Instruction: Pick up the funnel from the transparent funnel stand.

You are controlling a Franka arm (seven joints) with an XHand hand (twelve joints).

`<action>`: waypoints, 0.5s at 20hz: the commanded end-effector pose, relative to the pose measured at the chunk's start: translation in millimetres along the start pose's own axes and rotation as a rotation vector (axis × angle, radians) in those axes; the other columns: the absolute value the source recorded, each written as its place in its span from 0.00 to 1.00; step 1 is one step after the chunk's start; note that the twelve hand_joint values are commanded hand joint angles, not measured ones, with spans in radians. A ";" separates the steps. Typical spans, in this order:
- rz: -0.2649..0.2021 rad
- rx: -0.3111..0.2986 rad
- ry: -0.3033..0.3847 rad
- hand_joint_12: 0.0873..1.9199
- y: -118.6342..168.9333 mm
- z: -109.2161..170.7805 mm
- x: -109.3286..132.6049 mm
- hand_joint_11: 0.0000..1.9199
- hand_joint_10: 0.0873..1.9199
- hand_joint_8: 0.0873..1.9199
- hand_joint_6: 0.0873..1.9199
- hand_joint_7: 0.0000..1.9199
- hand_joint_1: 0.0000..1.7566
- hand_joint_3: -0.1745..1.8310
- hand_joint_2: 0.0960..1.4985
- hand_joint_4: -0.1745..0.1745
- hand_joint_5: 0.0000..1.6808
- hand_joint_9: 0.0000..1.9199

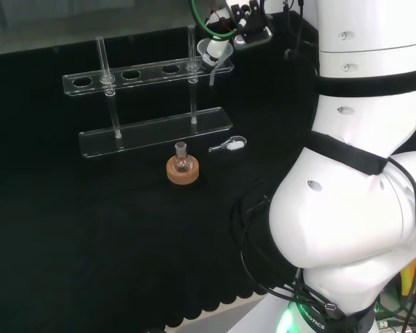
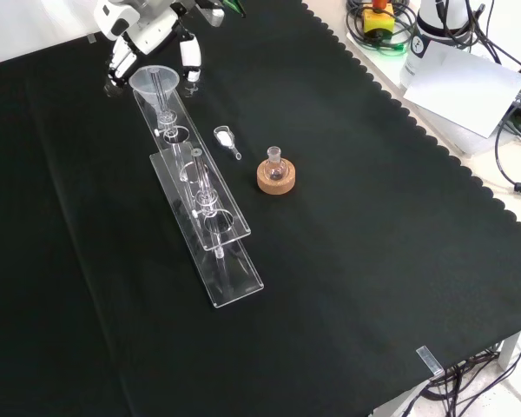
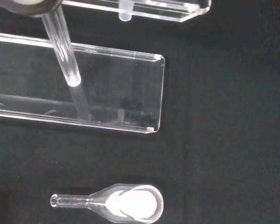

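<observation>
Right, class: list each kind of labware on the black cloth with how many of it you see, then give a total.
Funnel: 1
Transparent funnel stand: 1
Small flask: 1
Cork ring stand: 1
Small clear scoop: 1
Total: 5

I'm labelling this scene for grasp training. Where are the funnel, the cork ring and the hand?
funnel point(image 2: 151, 80), front view, on its cone rim.
cork ring point(image 2: 276, 182), front view, on its side wall.
hand point(image 2: 148, 36), front view, on its white body behind the funnel.
</observation>
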State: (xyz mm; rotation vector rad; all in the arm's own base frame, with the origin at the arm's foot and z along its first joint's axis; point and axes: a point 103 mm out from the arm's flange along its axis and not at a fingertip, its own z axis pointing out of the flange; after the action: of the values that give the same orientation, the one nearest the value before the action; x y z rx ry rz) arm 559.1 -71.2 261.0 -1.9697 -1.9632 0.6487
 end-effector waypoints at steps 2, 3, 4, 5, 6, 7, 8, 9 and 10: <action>-0.001 -0.005 -0.026 0.74 -3.0 -3.2 6.1 0.23 0.36 0.33 0.00 0.02 0.40 0.31 0.38 0.42 0.08 0.21; 0.001 -0.003 -0.033 0.74 -3.2 -3.5 6.5 0.23 0.36 0.33 0.00 0.03 0.40 0.31 0.38 0.42 0.09 0.22; 0.002 -0.001 -0.040 0.74 -3.3 -3.5 6.6 0.23 0.36 0.34 0.00 0.04 0.40 0.31 0.38 0.42 0.10 0.23; 0.004 0.001 -0.047 0.74 -3.5 -3.2 6.8 0.23 0.36 0.34 0.00 0.04 0.40 0.31 0.38 0.42 0.11 0.23; 0.006 0.003 -0.058 0.73 -3.6 -2.7 6.4 0.23 0.35 0.34 0.00 0.05 0.40 0.32 0.38 0.41 0.12 0.24; 0.010 0.002 -0.066 0.73 -3.9 -2.2 6.0 0.23 0.35 0.34 0.00 0.05 0.41 0.32 0.38 0.41 0.12 0.24; 0.013 -0.001 -0.075 0.73 -4.3 -1.8 5.6 0.23 0.34 0.34 0.00 0.06 0.42 0.32 0.38 0.41 0.13 0.25; 0.017 -0.009 -0.089 0.73 -4.9 -1.7 5.5 0.23 0.33 0.34 0.00 0.06 0.43 0.33 0.38 0.41 0.15 0.25; 0.022 -0.019 -0.107 0.72 -5.8 -1.9 5.5 0.24 0.33 0.34 0.00 0.07 0.45 0.35 0.38 0.41 0.17 0.27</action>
State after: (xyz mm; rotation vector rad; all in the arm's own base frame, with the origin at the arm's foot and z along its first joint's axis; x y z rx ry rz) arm 557.1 -65.3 264.4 -1.9816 -1.9915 0.7187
